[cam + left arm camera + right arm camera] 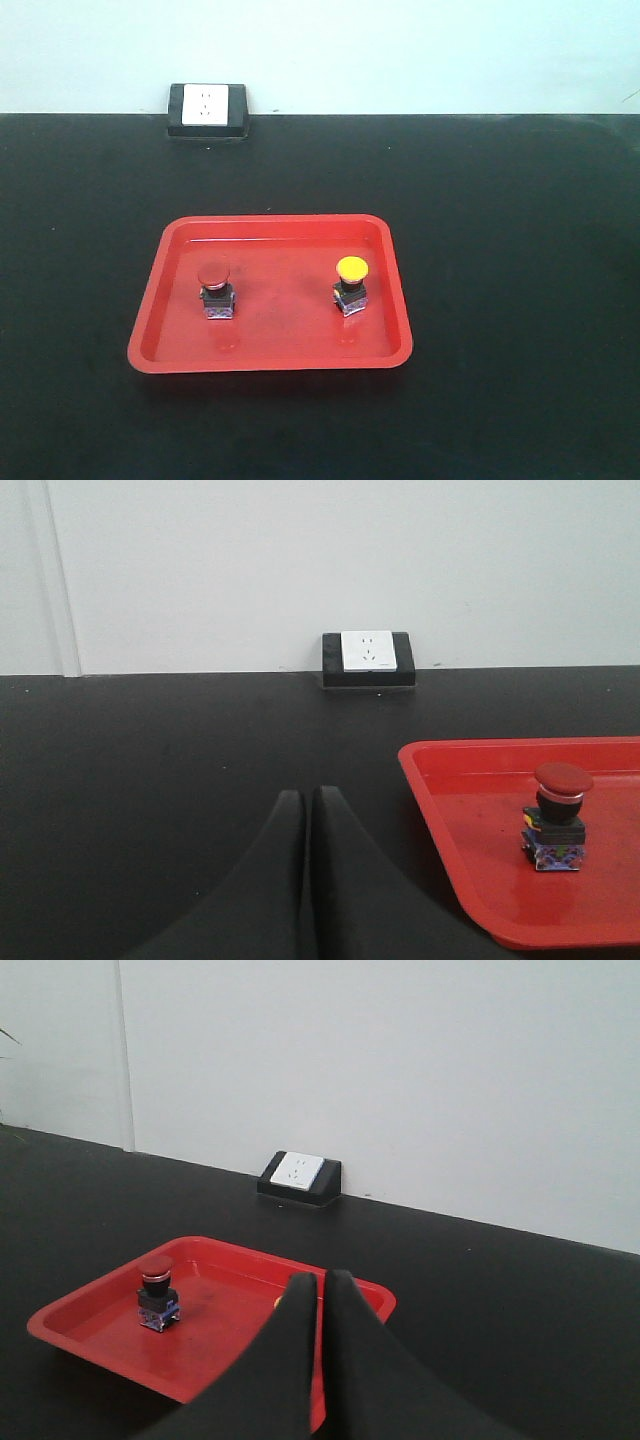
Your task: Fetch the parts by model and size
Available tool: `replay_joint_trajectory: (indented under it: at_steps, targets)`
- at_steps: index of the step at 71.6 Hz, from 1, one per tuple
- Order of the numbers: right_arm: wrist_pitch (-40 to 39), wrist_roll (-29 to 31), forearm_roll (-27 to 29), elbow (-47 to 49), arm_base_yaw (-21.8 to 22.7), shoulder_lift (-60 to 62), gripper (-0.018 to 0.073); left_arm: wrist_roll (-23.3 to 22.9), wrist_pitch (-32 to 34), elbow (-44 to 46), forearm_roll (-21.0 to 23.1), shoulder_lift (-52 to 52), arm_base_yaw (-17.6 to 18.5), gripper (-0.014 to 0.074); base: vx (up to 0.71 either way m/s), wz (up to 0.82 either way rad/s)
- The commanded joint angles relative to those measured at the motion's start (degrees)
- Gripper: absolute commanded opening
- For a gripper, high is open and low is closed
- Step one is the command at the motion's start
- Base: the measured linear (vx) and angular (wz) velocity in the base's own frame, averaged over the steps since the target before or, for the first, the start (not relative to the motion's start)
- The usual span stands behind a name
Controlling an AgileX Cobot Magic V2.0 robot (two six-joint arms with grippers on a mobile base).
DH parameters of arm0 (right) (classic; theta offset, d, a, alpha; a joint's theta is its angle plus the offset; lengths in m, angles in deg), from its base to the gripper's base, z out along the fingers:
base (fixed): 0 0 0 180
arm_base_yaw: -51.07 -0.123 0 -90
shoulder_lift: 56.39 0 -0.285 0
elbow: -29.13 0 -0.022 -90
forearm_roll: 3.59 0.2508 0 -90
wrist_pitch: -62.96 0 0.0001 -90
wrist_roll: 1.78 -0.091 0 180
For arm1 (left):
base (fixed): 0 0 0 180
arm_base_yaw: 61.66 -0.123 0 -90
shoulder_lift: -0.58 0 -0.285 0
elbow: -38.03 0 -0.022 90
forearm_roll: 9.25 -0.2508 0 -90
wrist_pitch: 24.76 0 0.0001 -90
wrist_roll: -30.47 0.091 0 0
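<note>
A red tray (150,320) sits on a black surface (520,250), with a white wall socket (208,108) at the far edge. Inside the tray stand two small push-button switches, well apart from each other. The red switch (215,290) is on the left side of the tray and the yellow switch (351,284) on the right. Both are upright on dark blocky bases.

Neither arm appears in the front view. In its wrist view the left hand (305,805) hangs over bare surface to the left of the tray, fingers pressed together and holding nothing. The right hand (322,1285) is also closed and empty, near the tray's right side, and its fingers cover most of the yellow switch, leaving only a sliver of cap showing.

The likely risks come from the switches' shape. Each is top-heavy, with a wide round cap on a narrow base, so a finger that touches the cap on the way down would probably tip it over. The tray floor looks glossy, so a one-sided push may slide a switch away rather than trap it. Both hands must open before reaching in; a closed hand would simply knock a switch. The raised tray rim could catch a low approach and shift the whole tray. Picking the wrong colour is also possible, since the task asks for a particular model.
</note>
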Motion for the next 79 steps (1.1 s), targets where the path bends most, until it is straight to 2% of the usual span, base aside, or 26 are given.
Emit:
replay_joint_trajectory:
  at_steps: [1,24,31,40,56,62,69,79]
  targets:
    - [-3.88,0.49,-0.11,1.38,0.21,-0.7,-0.001,-0.18,4.71,-0.15,0.15,0.84,0.36,-0.0007,0.0,0.0]
    - [-3.94,0.49,-0.11,1.32,0.21,-0.7,-0.001,-0.18,4.66,-0.15,0.15,0.84,0.36,-0.0007,0.0,0.0]
    - [-4.34,0.49,-1.38,0.67,1.48,-0.37,-0.001,-0.18,4.66,-0.09,0.15,0.84,0.36,-0.0007,0.0,0.0]
    - [-7.08,0.49,-2.66,-1.3,8.15,-0.56,-0.001,-0.18,4.66,-0.09,0.15,0.84,0.36,-0.0007,0.0,0.0]
    - [-18.63,0.49,-5.05,-10.63,20.67,-0.56,-0.001,-0.18,4.66,-0.09,0.15,0.84,0.36,-0.0007,0.0,0.0]
    - [-19.55,-0.17,-5.05,-13.46,24.94,-0.56,-0.001,-0.18,4.66,-0.09,0.15,0.84,0.36,-0.0007,0.0,0.0]
    - [-19.74,-1.82,-5.05,-15.38,28.5,-0.23,-0.001,-0.18,4.66,-0.09,0.15,0.84,0.36,-0.0007,0.0,0.0]
    - [-19.74,-2.12,-5.33,-17.44,30.05,2.1,-0.001,-0.18,4.66,-0.09,0.15,0.84,0.36,-0.0007,0.0,0.0]
